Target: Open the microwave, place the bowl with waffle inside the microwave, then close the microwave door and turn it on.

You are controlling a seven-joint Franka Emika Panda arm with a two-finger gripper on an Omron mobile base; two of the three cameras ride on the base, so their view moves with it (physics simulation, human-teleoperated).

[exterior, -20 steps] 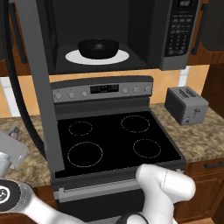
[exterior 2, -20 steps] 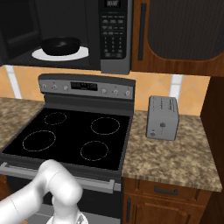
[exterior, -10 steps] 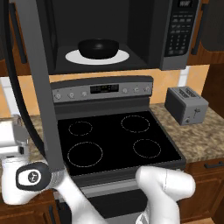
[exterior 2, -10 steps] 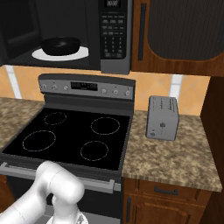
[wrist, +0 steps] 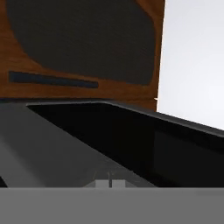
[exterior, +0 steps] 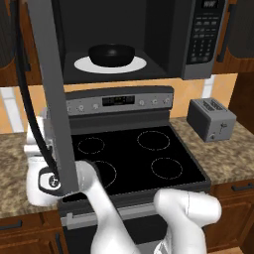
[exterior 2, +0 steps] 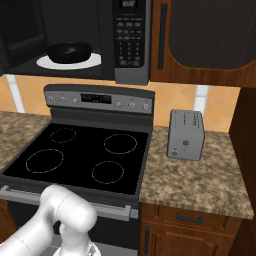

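From here my gripper is clenched tight with nothing between the fingers, sitting right up against the microwave door, which is swung wide open toward me. Past the door, up and over to the hand's right, the bowl sits on the white plate inside the microwave; I can't make out the waffle in it. The stove is below, and the toaster is well off past that.
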